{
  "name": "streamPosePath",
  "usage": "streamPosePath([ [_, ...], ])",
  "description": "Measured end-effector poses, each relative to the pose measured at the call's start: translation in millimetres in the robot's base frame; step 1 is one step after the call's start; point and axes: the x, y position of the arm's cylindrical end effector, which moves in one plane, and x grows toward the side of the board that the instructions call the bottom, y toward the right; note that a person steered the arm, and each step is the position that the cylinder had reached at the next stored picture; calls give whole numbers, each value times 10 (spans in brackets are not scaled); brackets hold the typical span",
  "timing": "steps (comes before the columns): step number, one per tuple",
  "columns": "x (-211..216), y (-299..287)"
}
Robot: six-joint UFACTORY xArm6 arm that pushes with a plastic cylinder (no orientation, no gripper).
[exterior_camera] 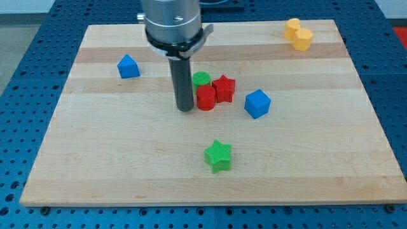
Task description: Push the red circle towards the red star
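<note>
The red circle point(205, 98) sits near the middle of the wooden board, touching the red star point(224, 88) on its upper right. A green circle point(201, 79) sits just above the red circle, touching it. My tip point(185, 109) rests on the board right at the red circle's left side, touching or nearly touching it.
A blue cube point(257, 104) lies right of the red star. A green star point(218, 156) lies below the cluster. A blue block point(128, 67) sits at upper left. Two yellow blocks point(297, 34) sit at the top right. The board point(95, 159) lies on a blue perforated table.
</note>
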Motion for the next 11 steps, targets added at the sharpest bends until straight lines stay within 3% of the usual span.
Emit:
streamPosePath([
  [2,0,124],
  [4,-89,-594],
  [5,-366,-628],
  [8,-880,-29],
  [11,-916,449],
])
